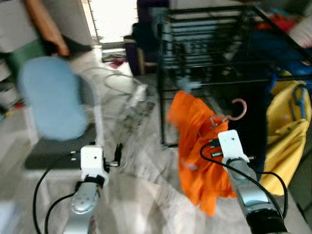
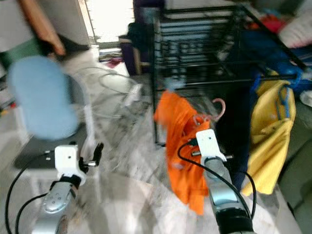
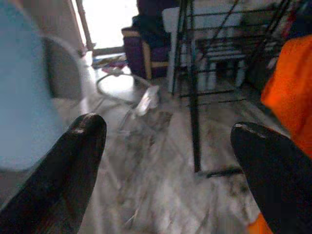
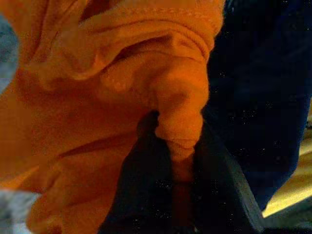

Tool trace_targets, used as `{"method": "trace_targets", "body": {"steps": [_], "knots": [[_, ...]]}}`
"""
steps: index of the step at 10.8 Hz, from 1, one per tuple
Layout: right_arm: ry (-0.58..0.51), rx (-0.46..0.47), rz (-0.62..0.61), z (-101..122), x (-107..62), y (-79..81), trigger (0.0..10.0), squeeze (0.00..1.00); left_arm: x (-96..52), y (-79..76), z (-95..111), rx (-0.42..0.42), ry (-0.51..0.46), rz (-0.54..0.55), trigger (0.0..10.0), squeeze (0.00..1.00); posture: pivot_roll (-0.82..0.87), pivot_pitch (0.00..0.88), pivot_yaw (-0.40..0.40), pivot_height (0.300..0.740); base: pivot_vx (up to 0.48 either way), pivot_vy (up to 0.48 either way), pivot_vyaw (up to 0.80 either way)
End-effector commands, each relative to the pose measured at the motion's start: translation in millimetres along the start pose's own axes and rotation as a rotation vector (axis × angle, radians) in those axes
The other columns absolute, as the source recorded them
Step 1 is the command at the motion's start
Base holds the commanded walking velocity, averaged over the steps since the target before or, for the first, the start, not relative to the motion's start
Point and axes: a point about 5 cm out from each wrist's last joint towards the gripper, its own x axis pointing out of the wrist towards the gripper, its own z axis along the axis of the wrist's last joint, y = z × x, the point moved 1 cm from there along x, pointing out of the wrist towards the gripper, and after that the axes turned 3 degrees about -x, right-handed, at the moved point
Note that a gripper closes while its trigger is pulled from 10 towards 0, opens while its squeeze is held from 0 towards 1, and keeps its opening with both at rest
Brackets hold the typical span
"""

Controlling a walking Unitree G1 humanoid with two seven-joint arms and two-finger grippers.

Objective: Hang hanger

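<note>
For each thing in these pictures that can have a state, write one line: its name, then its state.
Right gripper: shut on the orange garment.
Orange garment: on a hanger, held up in the air, not yet on the rack.
Hanger: pink hook free, touching no bar.
Black rack: standing; a yellow garment hangs at its side.
Left gripper: open, holding nothing.

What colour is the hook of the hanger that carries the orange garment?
Pink; the hook rises above the garment, clearest in the left eye view.
</note>
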Motion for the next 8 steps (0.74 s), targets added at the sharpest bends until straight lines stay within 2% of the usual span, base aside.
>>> {"method": "trace_targets", "body": {"steps": [1, 4, 6, 8], "knots": [[-0.035, 0.005, -0.034, 14, 4.9, -10.9, 10.0, 0.0, 0.0, -3.2, -1, 0.0, 0.008, -0.01, 10.0, 0.0, -0.09, 0.0, 0.051, 0.74, 0.48, 0.0, 0.0], [-0.055, -0.024, -0.037, 20, 8.6, -13.5, 10.0, 0.0, -0.5, -5.9, -2, -0.021, 0.007, -0.018, 10.0, 0.0, -0.09, 0.0, 0.048, 0.74, 0.48, 0.0, 0.0], [-0.08, -0.058, -0.019, 23, 7.9, -10.4, 10.0, 0.0, -1.0, -8.0, -2, -0.025, 0.008, -0.023, 10.0, 0.0, -0.08, 0.0, 0.045, 0.74, 0.0, 0.0, 0.0], [-0.085, -0.077, 0.045, 21, 5.9, 0.6, 10.0, 0.0, -1.6, -7.1, -4, -0.024, 0.017, -0.018, 10.0, 0.0, -0.08, 0.0, 0.045, 0.74, 0.0, 0.0, 0.0]]}}
